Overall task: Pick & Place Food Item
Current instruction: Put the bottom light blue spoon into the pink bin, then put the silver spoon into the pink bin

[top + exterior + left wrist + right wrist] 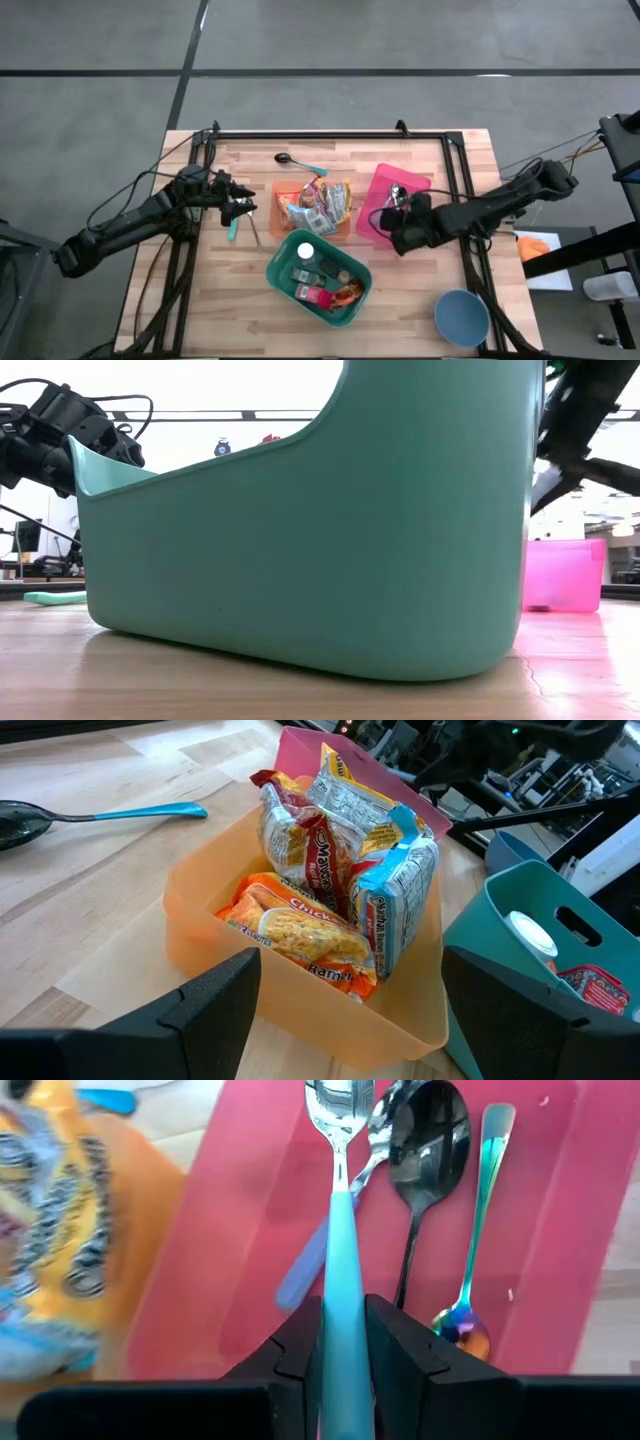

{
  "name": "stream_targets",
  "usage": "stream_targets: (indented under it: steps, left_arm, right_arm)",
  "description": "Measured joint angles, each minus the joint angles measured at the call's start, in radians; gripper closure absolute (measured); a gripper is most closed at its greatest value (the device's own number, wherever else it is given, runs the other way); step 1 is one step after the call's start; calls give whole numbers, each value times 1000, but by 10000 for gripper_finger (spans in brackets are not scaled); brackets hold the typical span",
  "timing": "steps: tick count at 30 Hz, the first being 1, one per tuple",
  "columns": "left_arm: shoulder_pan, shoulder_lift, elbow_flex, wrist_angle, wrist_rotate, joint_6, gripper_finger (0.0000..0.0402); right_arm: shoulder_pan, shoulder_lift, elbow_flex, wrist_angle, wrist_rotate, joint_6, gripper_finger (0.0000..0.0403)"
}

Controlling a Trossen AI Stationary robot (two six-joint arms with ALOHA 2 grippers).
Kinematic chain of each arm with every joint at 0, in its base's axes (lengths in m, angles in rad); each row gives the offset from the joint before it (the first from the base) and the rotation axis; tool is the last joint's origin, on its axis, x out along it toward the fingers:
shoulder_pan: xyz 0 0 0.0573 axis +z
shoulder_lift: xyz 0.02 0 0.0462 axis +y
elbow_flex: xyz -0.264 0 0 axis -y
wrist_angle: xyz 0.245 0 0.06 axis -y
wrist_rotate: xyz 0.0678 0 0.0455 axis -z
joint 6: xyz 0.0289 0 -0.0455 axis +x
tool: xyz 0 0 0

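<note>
On wooden table (420, 290): teal bin (318, 277), orange bin (311, 209), pink bin (388, 204).

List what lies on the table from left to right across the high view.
left gripper → orange bin of noodle packets → pink bin → right gripper, shut on a blue-handled spoon → blue bowl

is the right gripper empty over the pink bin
No, the right gripper is shut on a light blue-handled spoon, held above the pink bin where other spoons lie.
</note>
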Motion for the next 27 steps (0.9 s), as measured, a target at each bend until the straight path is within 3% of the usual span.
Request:
stream_targets:
  steps: [10, 19, 27]
  left_arm:
    - [0, 0, 0, -19, 0, 0, 87]
    - [0, 0, 0, -19, 0, 0, 87]
    - [0, 0, 0, -19, 0, 0, 87]
  right_arm:
    - [-104, 148, 7, 93, -64, -10, 343]
    - [-126, 246, 7, 216, -101, 25, 339]
    - [-130, 238, 8, 266, -101, 49, 250]
